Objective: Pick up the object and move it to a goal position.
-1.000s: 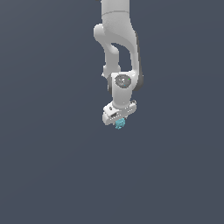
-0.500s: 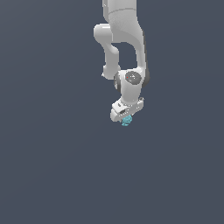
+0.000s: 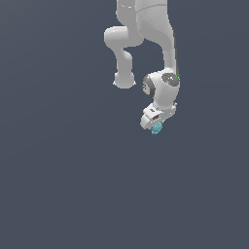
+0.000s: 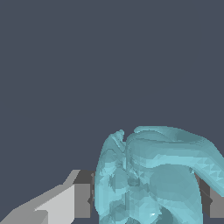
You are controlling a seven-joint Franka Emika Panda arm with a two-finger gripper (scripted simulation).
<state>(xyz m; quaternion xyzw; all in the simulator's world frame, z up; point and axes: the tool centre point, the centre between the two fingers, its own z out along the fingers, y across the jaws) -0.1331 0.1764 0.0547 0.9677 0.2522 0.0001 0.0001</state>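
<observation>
The white robot gripper (image 3: 154, 124) is squeezing the small, lumpy light-blue blob (image 3: 156, 129) between its fingers (image 4: 65, 203). The blob pokes out just under the gripper's tip. In the wrist view the blob (image 4: 153, 175) looks big and sits right between the two fingers, touching them.

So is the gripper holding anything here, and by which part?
Yes. The gripper is shut on the light-blue lumpy object. In the wrist view a finger shows on each side of the object's near end; the exact contact spots are hidden.
</observation>
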